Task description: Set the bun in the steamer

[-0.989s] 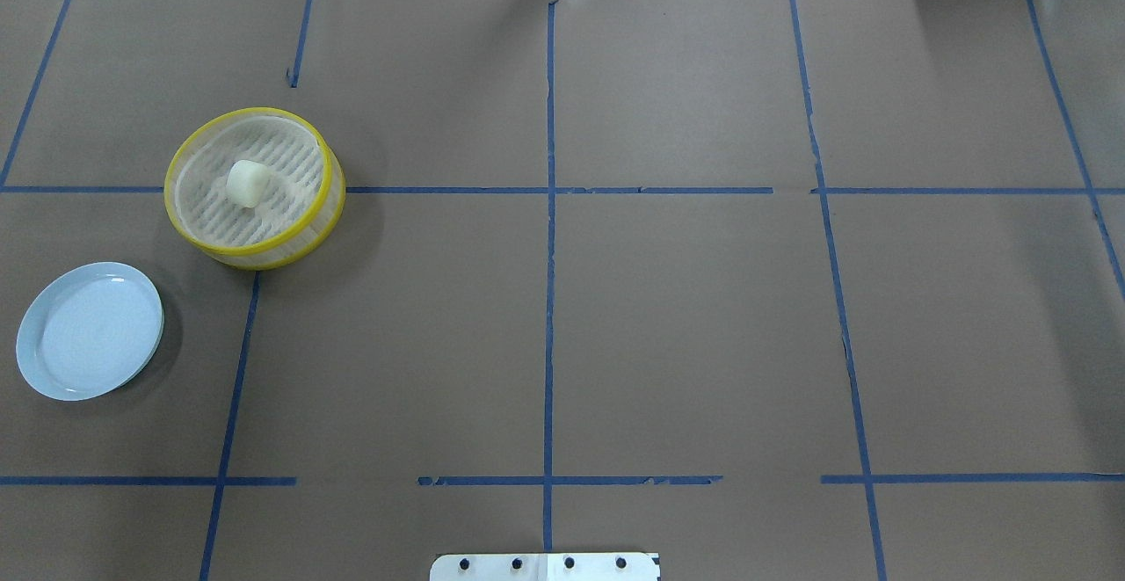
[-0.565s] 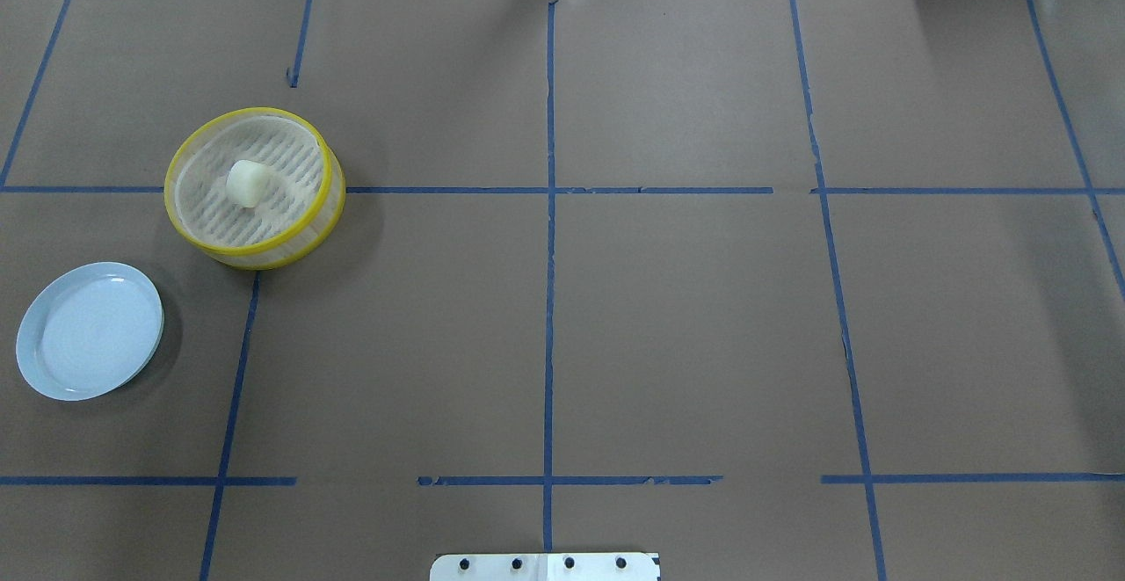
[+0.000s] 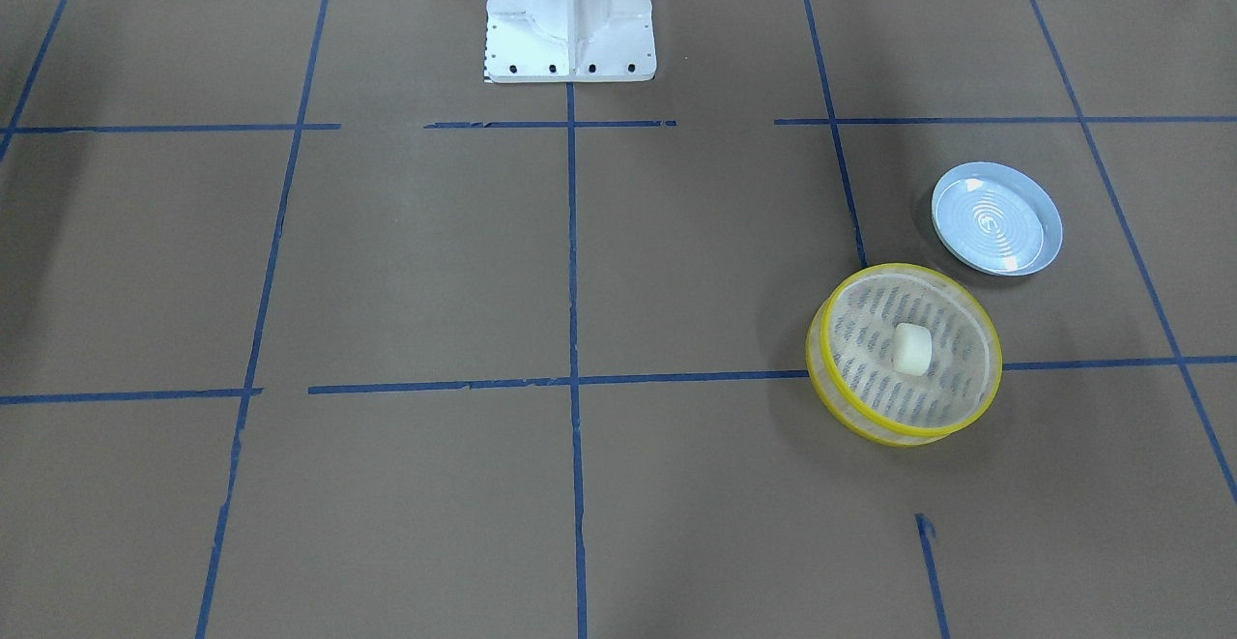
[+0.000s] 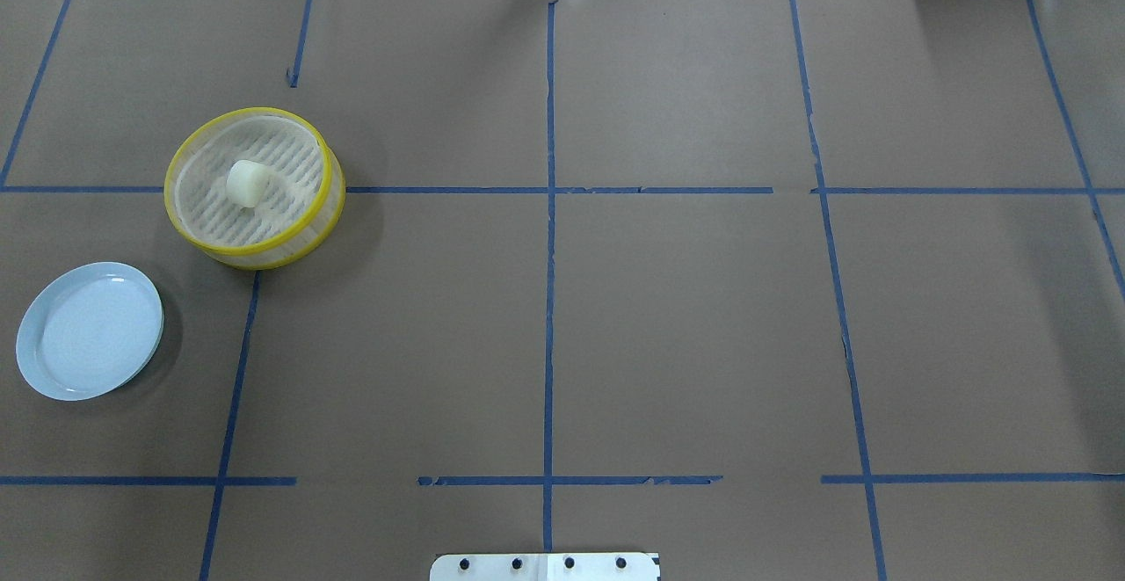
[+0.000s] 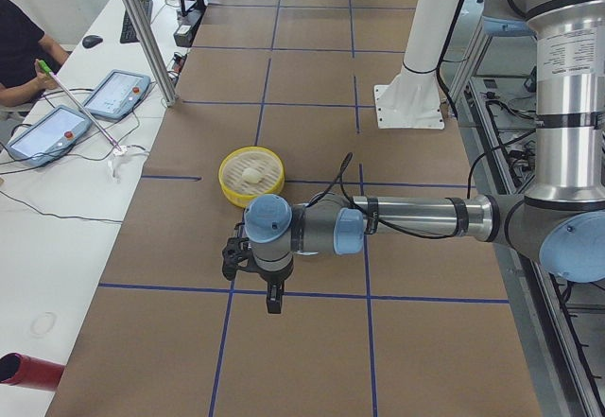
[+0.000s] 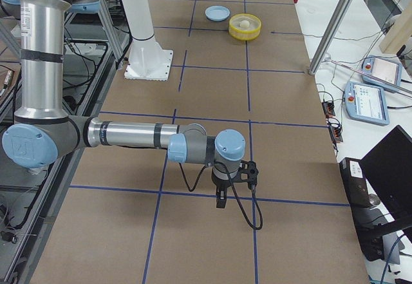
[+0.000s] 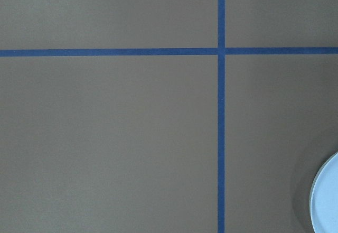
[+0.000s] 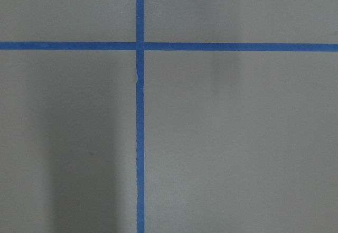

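The cream-white bun (image 4: 245, 183) lies inside the yellow-rimmed steamer (image 4: 294, 243) at the table's far left, near the middle of the slatted bottom. It also shows in the front view, the bun (image 3: 911, 348) in the steamer (image 3: 839, 405). My left gripper (image 5: 274, 301) shows only in the exterior left view, hanging above the table nearer that camera than the steamer (image 5: 230, 185). My right gripper (image 6: 221, 200) shows only in the exterior right view, far from the steamer (image 6: 245, 34). I cannot tell whether either is open or shut. Nothing visible is held.
A pale blue plate (image 4: 88, 330) lies on the brown paper next to the steamer, on the robot's side; its edge shows in the left wrist view (image 7: 327, 201). Blue tape lines grid the table. The white robot base (image 3: 570, 11) stands at the table's near middle.
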Controlling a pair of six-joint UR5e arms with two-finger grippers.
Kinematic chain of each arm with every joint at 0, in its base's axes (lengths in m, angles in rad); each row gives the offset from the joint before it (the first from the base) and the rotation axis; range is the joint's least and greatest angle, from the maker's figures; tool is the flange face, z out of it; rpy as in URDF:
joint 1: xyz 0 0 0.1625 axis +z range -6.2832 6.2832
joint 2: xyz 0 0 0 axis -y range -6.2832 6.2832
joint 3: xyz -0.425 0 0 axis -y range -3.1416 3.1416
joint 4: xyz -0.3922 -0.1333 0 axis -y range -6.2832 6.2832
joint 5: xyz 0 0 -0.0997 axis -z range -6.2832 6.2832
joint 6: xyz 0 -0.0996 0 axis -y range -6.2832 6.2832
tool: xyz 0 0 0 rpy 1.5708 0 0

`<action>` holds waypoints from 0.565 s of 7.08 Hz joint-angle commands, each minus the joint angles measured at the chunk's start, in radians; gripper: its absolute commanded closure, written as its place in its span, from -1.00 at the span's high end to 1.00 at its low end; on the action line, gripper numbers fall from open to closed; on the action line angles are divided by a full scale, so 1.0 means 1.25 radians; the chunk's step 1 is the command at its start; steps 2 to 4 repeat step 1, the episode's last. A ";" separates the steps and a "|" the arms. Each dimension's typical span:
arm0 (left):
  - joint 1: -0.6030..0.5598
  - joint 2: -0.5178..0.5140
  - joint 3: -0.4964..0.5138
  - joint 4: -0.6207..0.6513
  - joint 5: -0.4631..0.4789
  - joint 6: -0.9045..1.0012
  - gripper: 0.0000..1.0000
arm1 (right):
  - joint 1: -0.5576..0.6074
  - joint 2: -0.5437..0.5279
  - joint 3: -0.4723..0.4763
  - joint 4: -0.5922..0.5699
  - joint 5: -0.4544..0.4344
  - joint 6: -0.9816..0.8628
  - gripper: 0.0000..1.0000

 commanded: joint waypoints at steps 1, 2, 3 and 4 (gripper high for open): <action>0.000 0.000 -0.001 0.001 0.001 0.000 1.00 | 0.000 0.000 0.000 0.000 0.000 0.001 1.00; 0.000 0.000 -0.001 0.001 0.001 0.000 1.00 | 0.000 0.000 0.000 0.000 0.000 0.001 1.00; 0.000 0.000 -0.001 0.001 0.001 0.000 1.00 | 0.000 0.000 0.000 0.000 0.000 0.001 1.00; 0.000 0.000 -0.001 0.001 0.001 0.000 1.00 | 0.000 0.000 0.000 0.000 0.000 0.001 1.00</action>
